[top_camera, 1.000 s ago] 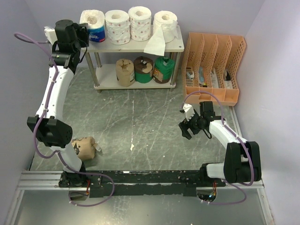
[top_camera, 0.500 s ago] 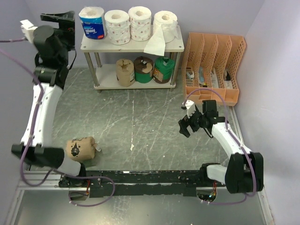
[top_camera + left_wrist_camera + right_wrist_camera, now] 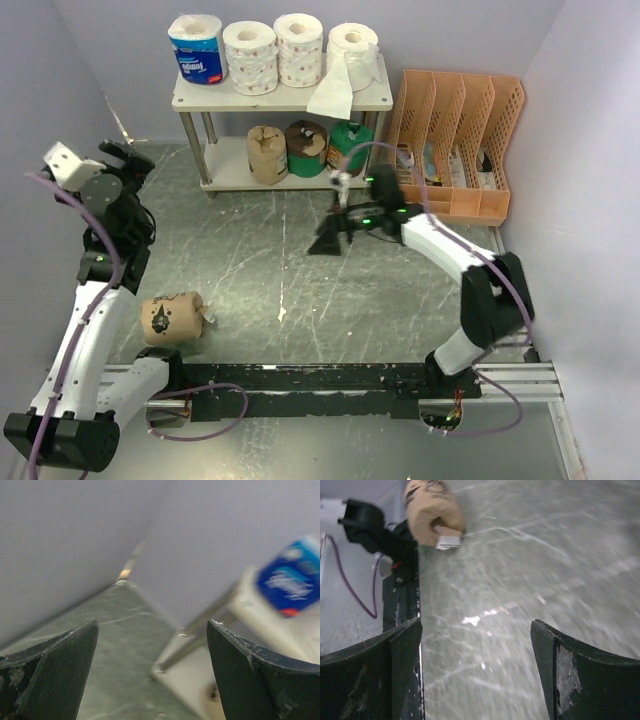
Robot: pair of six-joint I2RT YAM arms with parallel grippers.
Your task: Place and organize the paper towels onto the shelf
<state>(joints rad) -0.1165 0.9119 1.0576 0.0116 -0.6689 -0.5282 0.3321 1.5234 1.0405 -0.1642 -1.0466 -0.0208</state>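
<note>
The shelf (image 3: 285,98) stands at the back. Its top board holds a blue-wrapped roll (image 3: 195,48) and three white rolls (image 3: 299,48), the rightmost with a loose sheet hanging down. Its lower board holds a tan roll (image 3: 267,153) and a brown-and-green roll and a green-wrapped roll (image 3: 350,148). Another tan roll (image 3: 172,318) lies on the floor at the near left and also shows in the right wrist view (image 3: 431,510). My left gripper (image 3: 128,158) is open and empty, left of the shelf; the left wrist view shows the blurred blue roll (image 3: 290,577). My right gripper (image 3: 328,240) is open and empty over mid-floor.
An orange slotted file organizer (image 3: 455,145) stands right of the shelf. A black rail (image 3: 320,380) runs along the near edge. Purple walls close in at the left, back and right. The left arm's base stands right beside the floor roll.
My left arm has pulled back from the shelf top, down and to the left, leaving the blue roll standing there. My right arm has swung left to mid-floor.
</note>
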